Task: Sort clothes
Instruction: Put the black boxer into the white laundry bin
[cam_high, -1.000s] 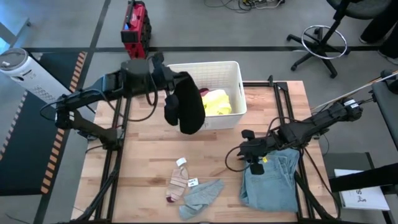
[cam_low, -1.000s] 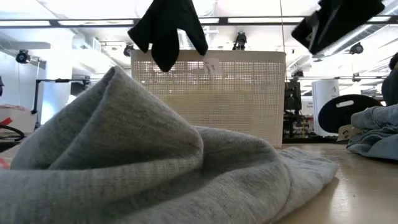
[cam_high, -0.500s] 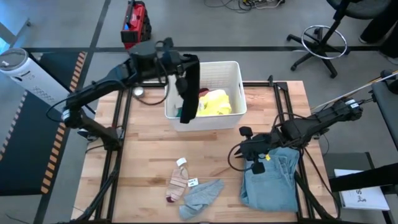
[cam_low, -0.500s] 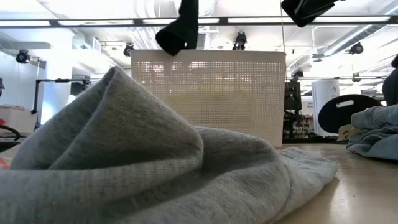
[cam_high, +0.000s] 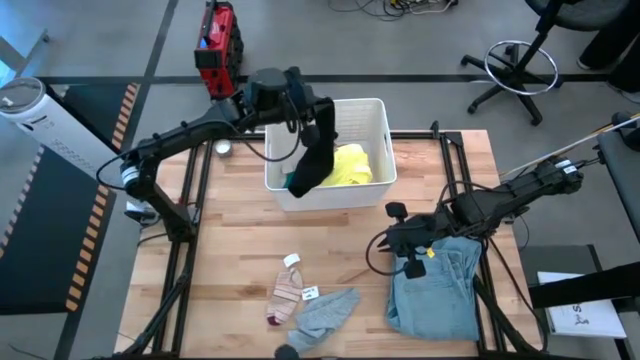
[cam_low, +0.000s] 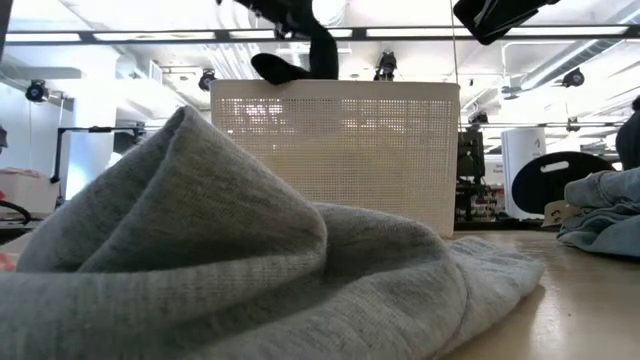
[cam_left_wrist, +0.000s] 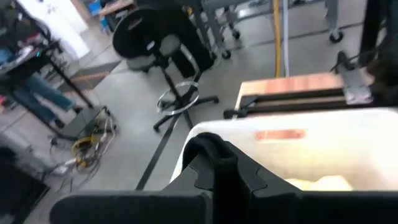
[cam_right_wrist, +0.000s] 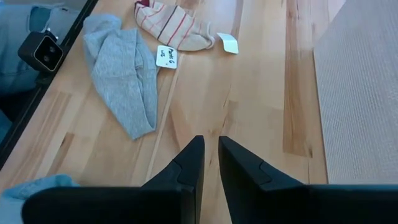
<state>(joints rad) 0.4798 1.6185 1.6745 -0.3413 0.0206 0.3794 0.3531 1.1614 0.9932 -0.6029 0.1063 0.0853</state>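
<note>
We see the left arm stretched over the white basket (cam_high: 375, 125), its left gripper (cam_high: 318, 112) with fingers clamped on a black garment (cam_high: 312, 160) that hangs lengthwise downward into the basket beside the yellow top (cam_high: 348, 165). The right gripper (cam_high: 392, 243) hovers above the table (cam_high: 230, 260) beside the jeans (cam_high: 440, 295), fingers nearly together, holding nothing. A grey piece (cam_high: 325, 315) and a striped sock (cam_high: 285, 293) lie near the front edge.

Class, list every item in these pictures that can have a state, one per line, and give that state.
Left pincer: shut on black garment, above the basket.
Black garment: hanging into the basket.
White basket: upright, holding a yellow top.
Right pincer: nearly shut, empty.
Jeans: folded on the table.
Grey garment: crumpled.
Striped sock: lying flat.
</note>
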